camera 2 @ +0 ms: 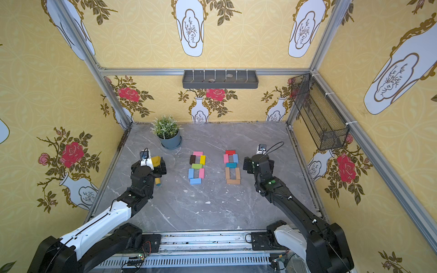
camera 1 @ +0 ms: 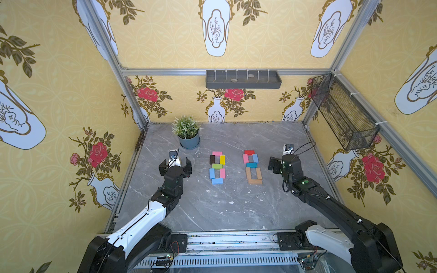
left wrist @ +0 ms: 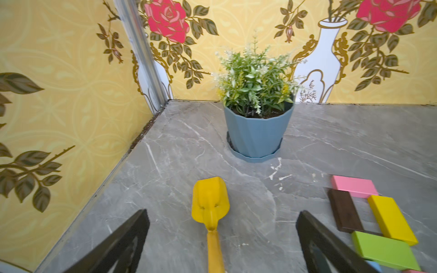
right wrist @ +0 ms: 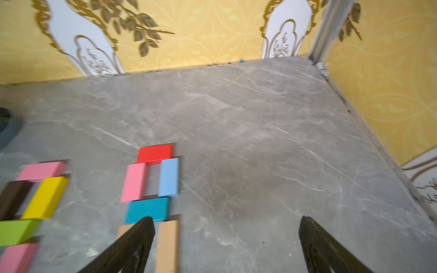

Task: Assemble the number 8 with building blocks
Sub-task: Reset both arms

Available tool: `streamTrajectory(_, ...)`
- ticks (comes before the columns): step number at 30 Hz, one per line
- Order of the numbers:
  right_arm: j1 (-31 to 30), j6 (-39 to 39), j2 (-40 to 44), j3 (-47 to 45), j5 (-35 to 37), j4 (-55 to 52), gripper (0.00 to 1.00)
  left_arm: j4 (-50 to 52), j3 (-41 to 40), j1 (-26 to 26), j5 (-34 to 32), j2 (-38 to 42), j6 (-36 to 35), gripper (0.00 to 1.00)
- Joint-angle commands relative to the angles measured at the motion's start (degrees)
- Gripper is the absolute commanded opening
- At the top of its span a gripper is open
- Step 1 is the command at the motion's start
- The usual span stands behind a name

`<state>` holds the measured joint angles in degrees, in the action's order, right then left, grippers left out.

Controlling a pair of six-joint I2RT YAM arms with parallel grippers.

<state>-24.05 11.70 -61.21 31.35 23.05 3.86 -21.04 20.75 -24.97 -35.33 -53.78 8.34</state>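
The building blocks lie flat on the grey table in two figure-eight shapes side by side. The left shape (camera 1: 217,166) has pink, dark brown, yellow, green and blue blocks. The right shape (camera 1: 251,164) has red, pink, blue, teal and tan blocks. My left gripper (left wrist: 222,214) hovers open to the left of the left shape (left wrist: 383,248), holding nothing. My right gripper (right wrist: 226,221) hovers open just right of the right shape (right wrist: 147,209), one finger over a tan block (right wrist: 166,245). Both grippers show in a top view: left (camera 2: 149,165), right (camera 2: 259,165).
A yellow toy scoop (left wrist: 210,203) lies on the table under my left gripper, untouched. A potted plant (camera 1: 188,134) stands at the back left. A grey tray (camera 1: 243,79) hangs on the back wall and a black mesh basket (camera 1: 343,113) on the right wall.
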Motion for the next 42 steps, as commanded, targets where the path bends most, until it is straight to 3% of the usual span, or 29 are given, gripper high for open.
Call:
streamTrajectory(1, 4.01, -4.03, -2.18, -3.23, 2.95, 12.11, 0.98, -7.88, -2.58, 3.01, -0.67, 1.02, -2.27, 1.00)
streamTrajectory(7, 13.46, -6.26, -6.83, -10.09, -2.99, 26.68, 0.98, -9.57, -3.67, 4.72, -0.77, 0.90, -5.12, 1.00)
streamTrajectory(13, 13.76, -12.75, -12.32, -10.93, -1.64, 33.39, 0.98, -19.66, -7.65, 7.11, 0.49, -3.95, -7.45, 1.00)
streamTrajectory(23, 12.86, -16.70, -21.13, -15.28, -1.24, 47.68, 0.98, -18.95, -7.88, 9.57, 5.24, -3.35, -5.44, 1.00)
streamTrajectory(32, 12.06, -15.14, -24.10, -11.39, 4.15, 43.45, 0.97, -18.73, -11.99, 10.05, 5.09, 1.69, -4.03, 1.00)
streamTrajectory(38, 14.15, -15.25, -18.79, -17.55, -3.67, 49.18, 0.98, -17.87, -12.70, 10.32, 5.48, 1.02, -5.67, 1.00)
streamTrajectory(42, 16.11, -13.81, -17.95, -19.17, -5.55, 50.98, 0.98, -22.51, -13.67, 10.45, 4.97, -1.85, -8.52, 1.00)
